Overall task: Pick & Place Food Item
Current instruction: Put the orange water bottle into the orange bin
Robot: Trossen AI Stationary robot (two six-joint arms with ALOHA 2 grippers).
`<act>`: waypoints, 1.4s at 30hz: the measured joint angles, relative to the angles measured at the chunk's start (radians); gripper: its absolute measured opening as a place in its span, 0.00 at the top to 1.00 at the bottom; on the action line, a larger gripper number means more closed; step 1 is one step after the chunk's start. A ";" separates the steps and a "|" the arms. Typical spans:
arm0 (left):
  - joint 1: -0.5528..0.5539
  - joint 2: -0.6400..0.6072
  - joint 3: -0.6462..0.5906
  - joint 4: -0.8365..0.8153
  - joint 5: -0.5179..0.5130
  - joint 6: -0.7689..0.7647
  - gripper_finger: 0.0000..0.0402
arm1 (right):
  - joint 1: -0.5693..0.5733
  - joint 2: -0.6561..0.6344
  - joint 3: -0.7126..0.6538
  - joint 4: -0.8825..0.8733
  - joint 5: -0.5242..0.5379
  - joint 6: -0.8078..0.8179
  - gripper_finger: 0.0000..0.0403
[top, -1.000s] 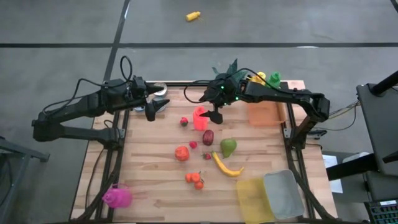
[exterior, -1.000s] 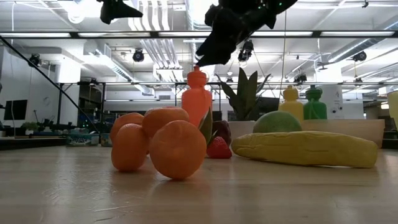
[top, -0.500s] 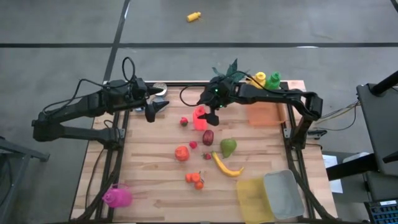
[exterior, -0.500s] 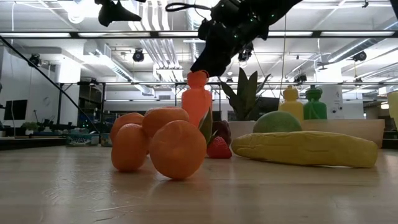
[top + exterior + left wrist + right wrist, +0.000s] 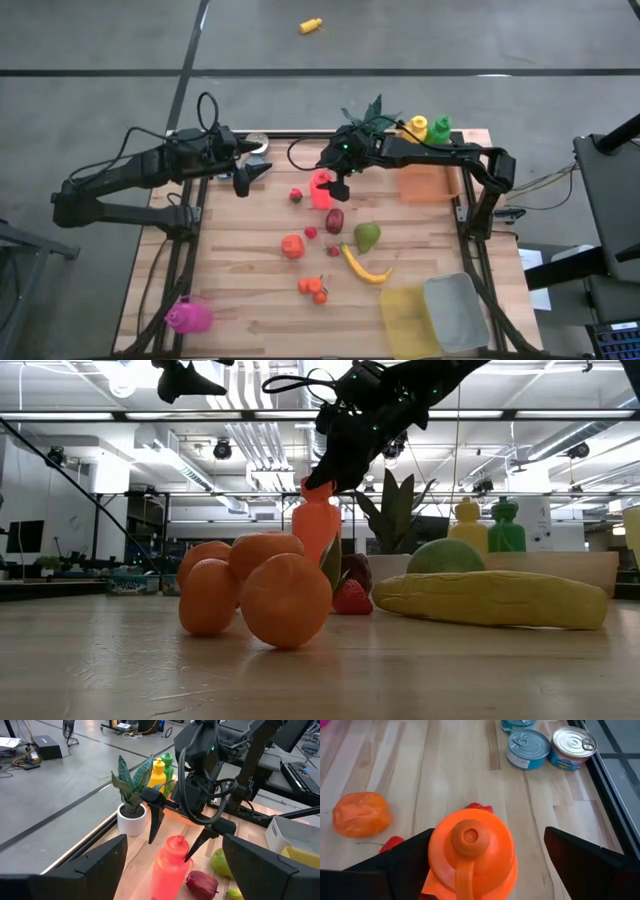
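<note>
Grey concrete floor surrounds a wooden counter (image 5: 250,290) with a black frame, and a long room with ceiling lights stretches behind it in the low view. Near the middle of the far half of the counter stands an orange bottle (image 5: 321,189), upright, with a round cap and a side handle. The right tool (image 5: 338,182) hangs directly over the bottle's top with its two dark fingers apart, one on each side of the cap and not closed on it; the right wrist view looks straight down on the cap between the fingers (image 5: 585,857). The left tool (image 5: 250,178) hovers to the left of the bottle, well apart from it, its fingers also spread and holding nothing. Just beside the bottle on its near side lie a dark red fruit (image 5: 334,220) and a green pear (image 5: 368,236), with a yellow banana (image 5: 364,268) nearer still. Left of those sit an orange fruit (image 5: 292,245) and small red strawberries (image 5: 311,233), and a cluster of small oranges (image 5: 314,289) lies toward the near edge. A potted plant (image 5: 370,112) stands at the far edge, next to a yellow bottle (image 5: 416,127) and a green bottle (image 5: 440,126), with an orange box (image 5: 422,184) just in front of them. Tins (image 5: 528,748) sit at the far left edge. A yellow bin (image 5: 408,318) and a clear bin (image 5: 454,310) rest side by side at the near right corner, and a pink object (image 5: 189,317) sits at the near left corner.
</note>
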 joint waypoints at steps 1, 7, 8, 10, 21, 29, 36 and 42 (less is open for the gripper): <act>0.000 0.000 0.000 -0.001 0.000 0.000 0.17 | 0.000 0.000 0.000 -0.002 0.000 0.000 0.09; 0.000 0.000 0.000 -0.007 0.000 0.000 0.17 | 0.000 -0.001 0.000 -0.015 0.000 0.000 0.09; 0.000 0.000 0.000 -0.007 0.000 0.000 0.17 | 0.000 -0.001 0.000 -0.016 0.000 0.000 0.09; 0.000 0.000 0.000 -0.007 0.000 0.000 0.17 | 0.000 -0.001 0.000 -0.020 0.000 0.000 0.09; 0.000 0.000 0.000 -0.009 0.000 0.000 0.17 | 0.001 -0.001 0.000 -0.015 -0.021 0.000 0.34; 0.000 0.000 0.000 -0.012 0.000 0.000 0.17 | 0.002 -0.002 0.000 -0.014 -0.041 0.000 0.49; 0.000 0.000 0.000 -0.012 0.000 0.000 0.17 | 0.002 -0.002 0.000 -0.014 -0.041 0.000 0.47; 0.000 0.000 0.000 -0.012 0.000 0.000 0.17 | 0.002 -0.002 0.000 -0.014 -0.041 0.000 0.46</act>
